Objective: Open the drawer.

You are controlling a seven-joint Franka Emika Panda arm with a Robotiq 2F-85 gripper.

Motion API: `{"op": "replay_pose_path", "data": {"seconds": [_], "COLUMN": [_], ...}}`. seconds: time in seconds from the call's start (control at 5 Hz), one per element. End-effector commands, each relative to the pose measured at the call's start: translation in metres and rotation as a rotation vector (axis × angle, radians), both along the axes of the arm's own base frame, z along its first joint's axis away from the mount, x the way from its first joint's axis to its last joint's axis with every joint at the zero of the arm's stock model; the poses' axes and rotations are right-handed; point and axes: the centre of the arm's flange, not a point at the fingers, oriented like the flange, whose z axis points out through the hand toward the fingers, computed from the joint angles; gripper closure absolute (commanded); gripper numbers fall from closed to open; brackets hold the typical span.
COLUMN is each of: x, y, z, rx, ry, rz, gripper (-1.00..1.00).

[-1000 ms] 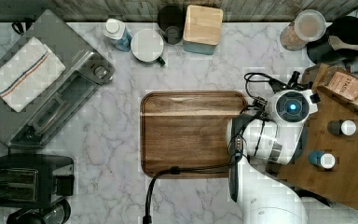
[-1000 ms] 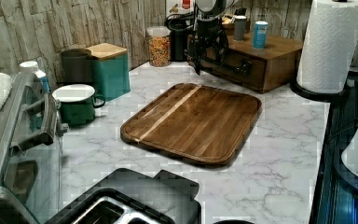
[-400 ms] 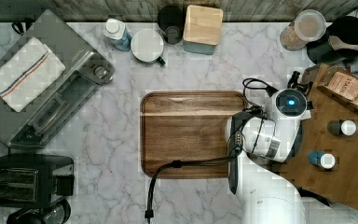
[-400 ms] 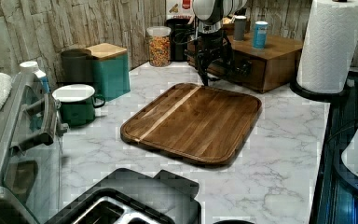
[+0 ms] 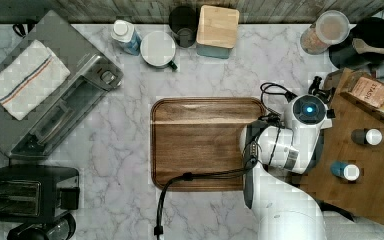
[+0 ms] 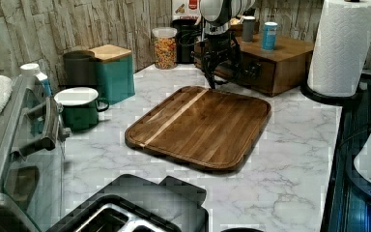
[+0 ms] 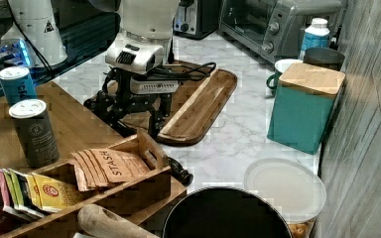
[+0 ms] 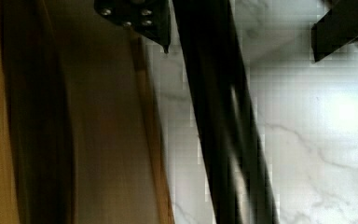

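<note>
The wooden cabinet [image 6: 290,55] stands at the left view's far right, and its brown drawer front [image 6: 265,77] faces the tray. My gripper [image 6: 217,72] hangs point-down right in front of that drawer. In the wrist view the gripper [image 8: 242,42] is open, with the thin black bar handle [image 8: 223,121] running between its two fingertips [image 8: 137,21], closer to that one. The drawer's wood [image 8: 98,140] lies beside the bar. The right view has the gripper [image 7: 129,116] low by the cabinet edge, with the handle's end [image 7: 177,173] poking out. From the top view, the arm's wrist [image 5: 307,110] covers the gripper.
A flat wooden tray [image 5: 205,145] lies just beside the arm, with a black cable [image 5: 200,176] across its edge. Two shakers [image 7: 32,131] and a tea-bag box [image 7: 104,173] sit on the cabinet top. A paper towel roll [image 6: 343,46], teal canister [image 6: 113,72], mug [image 6: 79,108] and toaster oven [image 5: 50,85] stand around.
The gripper has dropped lower in front of the cabinet and come a little toward the tray. I cannot tell whether the drawer has shifted.
</note>
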Motion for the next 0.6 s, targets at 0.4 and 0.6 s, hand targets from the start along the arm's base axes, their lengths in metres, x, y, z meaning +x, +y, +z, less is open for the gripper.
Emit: {"op": "replay_pose_path", "data": {"seconds": [0.4, 0.6], "x": [0.077, 0.093], "y": [0.095, 0.116], "z": [0.093, 0.092], "rx": [-0.001, 0.045], "ry": [-0.208, -0.226], "rz": [0.226, 0.228], "gripper": [-1.00, -1.00]}}
